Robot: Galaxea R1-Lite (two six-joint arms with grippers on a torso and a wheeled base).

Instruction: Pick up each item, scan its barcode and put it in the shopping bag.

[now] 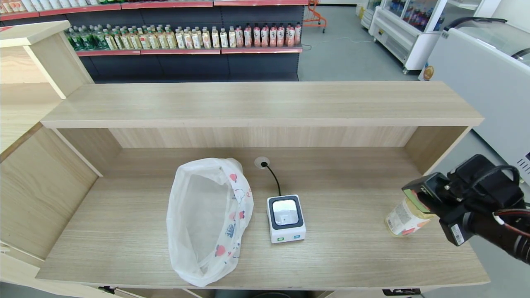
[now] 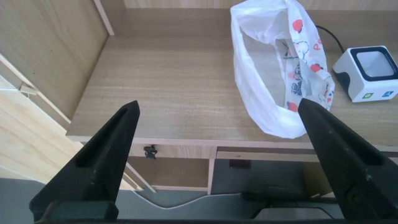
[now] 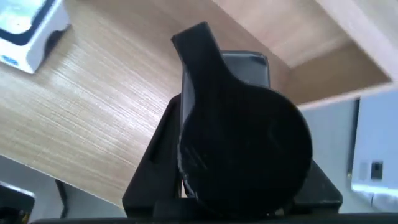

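Rightward, the right gripper pinches a dark package over the counter (left gripper spread wide).

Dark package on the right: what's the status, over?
Right end effector shut on dark package, right end of counter. Left end effector open, apart from bag. Nothing between package and scanner.

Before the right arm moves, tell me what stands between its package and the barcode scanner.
Nothing visible does. Bare counter lies between the dark package in the right gripper and the barcode scanner. The scanner's cable runs back from it, off that path; the shopping bag lies beyond the scanner.
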